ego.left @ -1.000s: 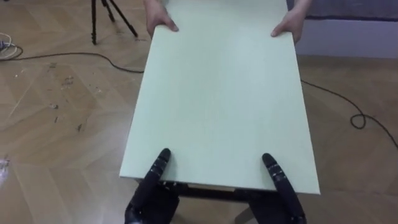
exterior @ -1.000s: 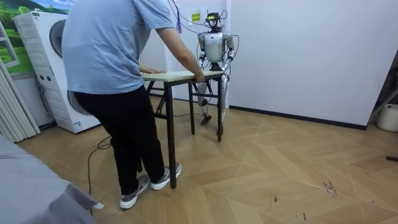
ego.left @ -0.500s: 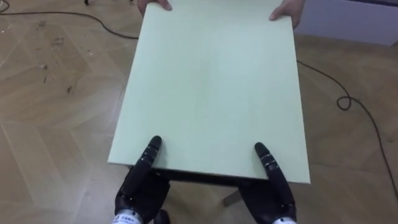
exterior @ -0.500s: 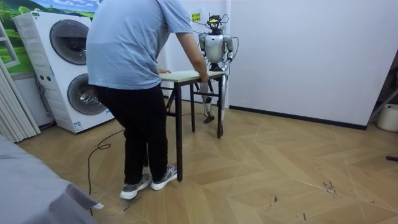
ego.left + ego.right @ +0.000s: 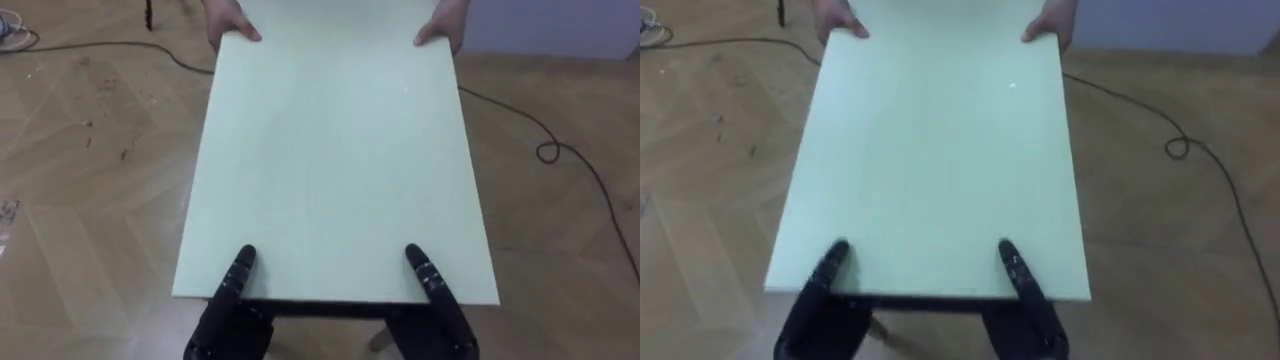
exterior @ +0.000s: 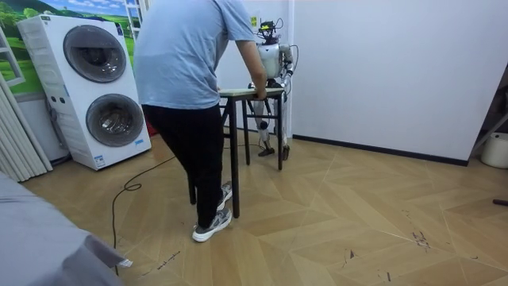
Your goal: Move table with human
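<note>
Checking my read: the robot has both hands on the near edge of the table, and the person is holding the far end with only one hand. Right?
Not quite. The person holds the far end of the table with both hands, one at each corner; the left eye view shows it. The robot's left hand and right hand do grip the near edge.

Stacked washing machines (image 6: 95,95), pale curtain (image 6: 17,139) beside the machines, parquet floor (image 6: 357,226), white wall (image 6: 397,71)
</note>
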Available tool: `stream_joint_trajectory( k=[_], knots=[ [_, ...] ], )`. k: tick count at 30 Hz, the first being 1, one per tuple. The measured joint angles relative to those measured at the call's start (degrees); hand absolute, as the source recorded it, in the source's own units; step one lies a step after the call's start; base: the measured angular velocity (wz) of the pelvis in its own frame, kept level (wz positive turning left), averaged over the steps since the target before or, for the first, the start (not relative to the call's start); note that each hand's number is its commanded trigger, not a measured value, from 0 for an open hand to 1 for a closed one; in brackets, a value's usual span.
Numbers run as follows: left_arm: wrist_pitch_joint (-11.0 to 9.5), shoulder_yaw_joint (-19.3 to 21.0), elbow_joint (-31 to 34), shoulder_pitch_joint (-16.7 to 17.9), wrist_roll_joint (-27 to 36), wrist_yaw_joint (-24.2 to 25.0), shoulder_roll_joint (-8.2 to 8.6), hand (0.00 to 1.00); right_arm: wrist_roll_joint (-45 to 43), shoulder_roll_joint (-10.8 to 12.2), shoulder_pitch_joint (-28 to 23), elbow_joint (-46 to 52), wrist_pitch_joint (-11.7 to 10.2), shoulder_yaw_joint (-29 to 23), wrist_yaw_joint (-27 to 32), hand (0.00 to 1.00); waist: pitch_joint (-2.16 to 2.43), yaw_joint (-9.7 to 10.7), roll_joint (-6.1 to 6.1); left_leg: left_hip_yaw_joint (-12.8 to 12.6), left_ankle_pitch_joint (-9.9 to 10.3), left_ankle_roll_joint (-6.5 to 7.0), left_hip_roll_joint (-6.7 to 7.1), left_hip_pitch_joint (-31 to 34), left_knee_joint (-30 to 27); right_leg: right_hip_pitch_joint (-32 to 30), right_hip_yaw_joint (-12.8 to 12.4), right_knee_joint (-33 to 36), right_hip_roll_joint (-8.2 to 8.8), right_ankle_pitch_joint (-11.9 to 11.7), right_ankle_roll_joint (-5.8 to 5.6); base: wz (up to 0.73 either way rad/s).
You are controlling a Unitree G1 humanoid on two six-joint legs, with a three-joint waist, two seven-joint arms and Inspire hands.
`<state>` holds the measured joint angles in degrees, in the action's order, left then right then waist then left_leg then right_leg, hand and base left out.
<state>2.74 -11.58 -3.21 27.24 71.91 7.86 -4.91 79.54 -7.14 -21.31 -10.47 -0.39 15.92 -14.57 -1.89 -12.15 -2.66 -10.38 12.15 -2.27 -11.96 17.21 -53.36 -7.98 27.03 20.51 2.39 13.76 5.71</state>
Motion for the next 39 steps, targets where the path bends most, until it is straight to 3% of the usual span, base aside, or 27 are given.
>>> stream_joint_trajectory(
  k=[2,3,4,6,8,9,10,12,14,16,17,18,20,22,26,27,29,30,31,32,33,34,36,38,39],
  knots=[
    [0.21,0.04,0.11,0.02,0.0,-0.15,0.0,1.0,-0.31,-0.04,0.01,0.28,0.0,0.15,-0.11,1.0,0.17,1.41,-1.45,-0.22,-0.27,-0.21,-0.61,-5.13,-2.05,-0.88,1.7,0.84,-0.67,0.29,0.45,0.27],
    [0.21,0.1,0.5,-0.08,0.01,-0.13,-0.05,1.0,-0.31,-0.24,-0.02,0.68,-0.34,0.19,-0.62,1.0,0.17,3.04,-2.08,-0.1,-0.53,-0.32,-0.59,-7.93,-0.4,-1.91,2.91,2.76,-0.5,0.56,0.08,0.5],
    [0.21,0.34,0.91,-0.07,0.04,-0.37,-0.15,1.0,-0.44,-0.2,-0.21,0.94,-0.87,0.56,-0.58,1.0,0.05,3.81,-1.12,-0.56,0.38,-1.12,0.29,-8.72,2.66,-3.2,2.38,4.39,0.42,0.77,0.02,0.41],
    [0.63,0.18,0.88,0.81,0.04,-0.6,-0.2,1.0,-0.63,-0.61,-1.11,0.93,-1.0,0.83,-0.58,1.0,0.04,4.17,-0.79,-0.5,0.29,-1.13,1.75,-10.36,6.36,-3.17,-0.16,3.89,0.48,-0.35,0.39,0.11],
    [1.06,0.19,0.98,0.73,0.03,-0.61,-0.2,1.0,-0.62,-0.97,-1.15,1.16,-1.41,0.94,-0.58,1.0,0.08,4.48,-0.7,-0.09,1.34,-2.81,2.67,-11.63,11.31,-3.44,-0.34,1.78,0.19,-1.87,1.01,0.1],
    [1.05,0.21,1.41,0.34,-0.15,-0.57,-0.12,1.0,-0.79,-1.05,-0.8,1.72,-1.73,0.93,-0.58,1.0,0.13,4.62,-0.81,0.97,2.88,-4.27,2.73,-12.09,13.87,-4.57,0.14,0.93,-0.31,-2.87,1.78,0.07],
    [1.04,0.3,2.11,-0.18,-0.21,-0.56,0.03,1.0,-0.83,-1.05,-0.18,2.4,-2.06,0.77,-0.55,1.0,-0.16,4.76,-1.41,2.18,5.22,-4.27,2.4,-11.95,14.69,-5.63,1.05,0.95,-1.08,-3.39,2.46,0.08],
    [1.03,0.38,2.14,-1.32,-0.11,-0.52,0.37,1.0,-0.63,-0.96,0.81,2.7,-2.18,0.64,-0.34,1.0,-0.31,5.01,-2.49,2.92,8.16,-3.47,1.5,-12.56,15.14,-6.74,2.46,1.18,-2.03,-3.72,3.14,0.09],
    [1.02,0.47,2.08,-2.66,-0.11,-0.94,0.41,1.0,-0.79,-0.18,1.68,2.68,-2.04,0.08,0.08,1.0,-0.32,5.73,-2.52,3.04,10.26,-3.32,1.71,-13.49,17.85,-8.31,3.83,1.23,-2.02,-4.56,3.82,0.14],
    [0.54,0.14,1.69,-4.87,-0.12,-1.65,0.44,1.0,-0.76,0.07,2.69,2.48,-1.86,-1.25,0.11,1.0,-0.31,6.37,-2.5,4.02,13.78,-2.67,1.83,-13.85,23.02,-11.07,5.37,1.18,-1.73,-6.57,4.37,0.19],
    [0.53,0.04,1.46,-5.41,-0.12,-1.84,0.45,1.0,-0.77,0.21,2.88,2.38,-1.59,-1.64,0.1,1.0,-0.3,6.65,-2.48,3.97,14.49,-2.42,2.31,-13.72,24.04,-11.64,5.72,1.15,-1.43,-7.11,4.35,0.19],
    [0.53,-0.02,1.06,-6.03,-0.12,-2.47,0.57,1.0,-0.87,0.26,3.52,1.71,-1.1,-2.14,0.1,1.0,-0.23,7.14,-2.32,4.17,15.17,-1.27,3.15,-13.23,25.21,-12.53,5.74,0.9,-0.67,-8.5,4.29,0.09],
    [0.53,-0.26,0.38,-6.18,-0.12,-3.02,1.14,1.0,-1.18,0.22,3.69,1.0,-0.67,-2.69,0.1,1.0,-0.12,7.61,-2.07,4.36,14.42,0.58,4.95,-11.89,25.61,-13.0,5.03,-0.72,0.56,-11.19,3.89,0.02],
    [0.53,-0.9,-0.19,-5.96,-0.14,-3.73,1.18,1.0,-1.17,0.19,2.98,0.39,-0.11,-3.2,0.06,1.0,-0.01,8.35,-1.54,3.98,12.85,2.58,7.54,-10.87,25.61,-13.1,3.23,-2.88,2.12,-14.02,2.49,0.04],
    [0.55,-1.02,-1.21,-4.53,-0.1,-3.72,1.18,1.0,-1.44,0.26,1.69,-0.45,1.21,-3.38,0.07,1.0,0.6,8.67,-0.55,2.51,11.33,4.74,10.51,-10.74,25.44,-12.78,1.65,-4.08,4.45,-17.62,1.42,-0.05],
    [0.56,-1.16,-1.22,-4.02,-0.15,-3.72,1.19,1.0,-1.59,0.31,1.15,-0.45,1.38,-3.47,0.07,1.0,0.58,8.97,-0.44,2.51,11.0,5.35,11.19,-10.46,24.94,-12.53,1.23,-4.65,4.99,-18.7,0.24,0.03],
    [0.61,-1.33,-1.27,-3.64,-0.14,-3.72,1.21,1.0,-1.56,0.33,0.7,-0.45,1.82,-3.75,0.07,1.0,0.55,9.48,-0.38,2.46,10.23,6.5,11.9,-9.8,24.52,-12.44,-0.79,-5.56,5.36,-20.65,-4.19,0.13],
    [0.6,-1.28,-1.28,-3.69,-0.45,-3.72,1.32,1.0,-1.49,0.43,0.66,-0.45,1.9,-3.87,0.07,1.0,0.51,10.19,-0.53,2.62,9.3,7.26,11.91,-9.01,24.68,-12.92,-3.95,-4.55,5.46,-21.61,-8.1,0.31],
    [0.66,-1.32,-1.4,-3.79,-0.73,-3.75,1.34,1.0,-1.27,0.58,0.1,-0.45,2.09,-4.03,0.06,1.0,0.51,10.51,-0.53,2.55,8.42,7.6,11.77,-8.7,25.0,-13.69,-7.41,2.22,6.42,-18.23,-7.92,0.31],
    [0.66,-1.34,-1.42,-3.75,-1.2,-3.75,1.39,1.0,-1.13,0.73,-0.28,-0.44,2.2,-4.16,-0.03,1.0,0.52,10.46,-0.41,2.55,7.93,7.71,11.77,-8.72,25.39,-13.8,-8.81,6.14,7.05,-15.88,-7.92,0.23],
    [0.66,-1.33,-1.42,-3.7,-1.84,-3.73,1.37,1.0,-0.98,0.94,-0.62,-0.43,2.37,-4.25,-0.06,1.0,0.5,10.3,-0.24,2.65,7.04,7.89,11.8,-8.63,26.03,-13.33,-10.35,13.42,8.63,-11.75,-7.9,0.07],
    [0.67,-1.24,-1.42,-3.73,-1.87,-3.73,1.27,1.0,-0.33,0.94,-0.64,-0.44,2.49,-4.1,-0.05,1.0,0.47,10.05,-0.15,2.74,6.38,8.01,11.82,-8.34,26.44,-11.36,-11.51,18.19,10.31,-8.52,-8.78,0.0],
    [0.75,-1.05,-1.41,-3.8,-2.01,-3.6,1.04,1.0,0.63,0.77,-0.65,-0.46,2.46,-3.63,0.04,1.0,0.41,9.56,0.43,2.8,5.39,7.88,12.08,-8.29,27.42,-6.31,-13.27,19.83,11.54,-5.58,-10.52,0.0],
    [0.93,-0.54,-1.29,-3.96,-2.66,-3.31,1.06,1.0,0.68,1.09,-0.63,-0.45,2.44,-3.48,0.11,1.0,0.54,9.05,1.78,2.85,4.01,7.61,12.54,-7.87,28.88,-1.76,-14.61,16.93,11.46,-3.39,-11.36,0.0],
    [0.93,-0.42,-1.24,-4.29,-2.84,-3.08,1.05,1.0,0.85,1.06,-0.3,-0.43,2.37,-3.45,0.1,1.0,0.38,8.51,2.44,2.92,3.34,7.27,12.59,-7.35,29.18,-0.08,-14.71,12.64,10.55,-2.39,-11.62,0.0]
  ],
)
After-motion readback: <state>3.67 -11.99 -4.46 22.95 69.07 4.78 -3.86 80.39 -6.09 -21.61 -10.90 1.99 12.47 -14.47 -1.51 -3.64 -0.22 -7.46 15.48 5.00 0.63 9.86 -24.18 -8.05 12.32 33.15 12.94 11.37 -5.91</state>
